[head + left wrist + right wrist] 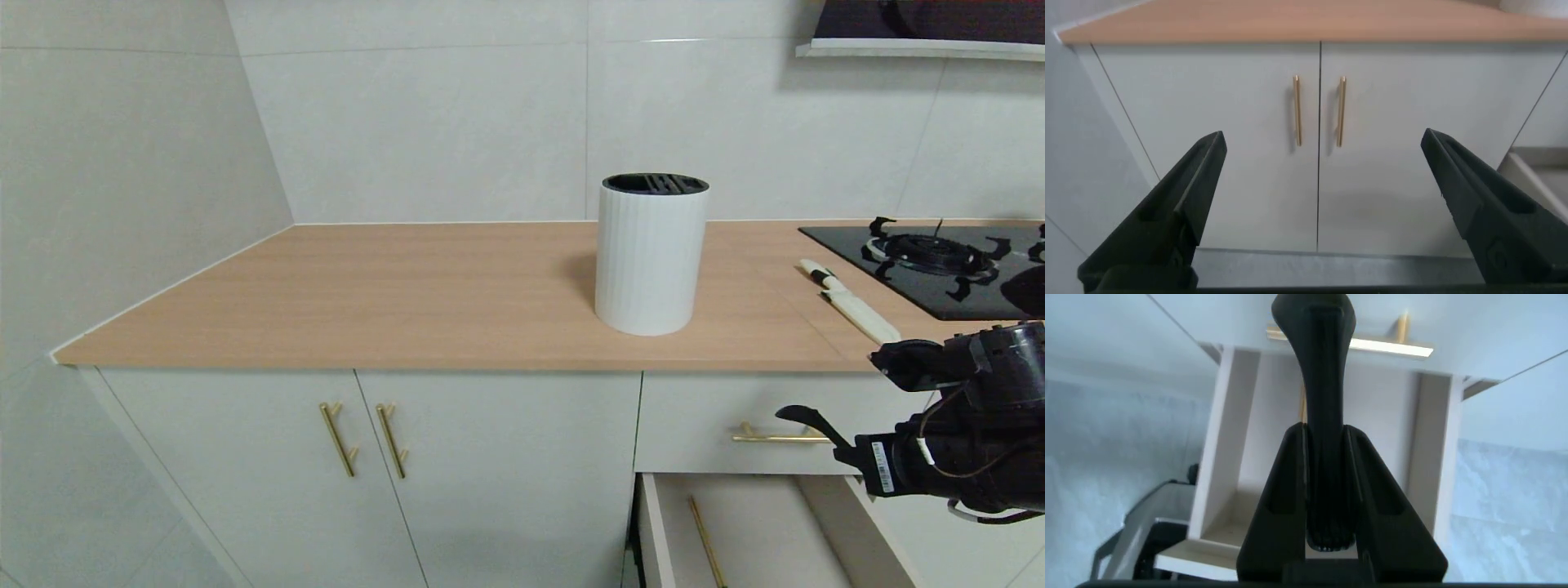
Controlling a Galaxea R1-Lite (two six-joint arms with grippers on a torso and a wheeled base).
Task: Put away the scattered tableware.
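The left gripper [1323, 140] points level and forward, its jaws spread wide apart and holding nothing. The right arm [971, 441] comes in low from the right, and the right gripper [1323, 457] has its jaws clamped on a black ribbed handle [1321, 367].

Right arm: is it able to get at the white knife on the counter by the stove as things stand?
Probably not yet. The knife lies bare and close above, but the right gripper is shut on a black utensil over the open drawer.
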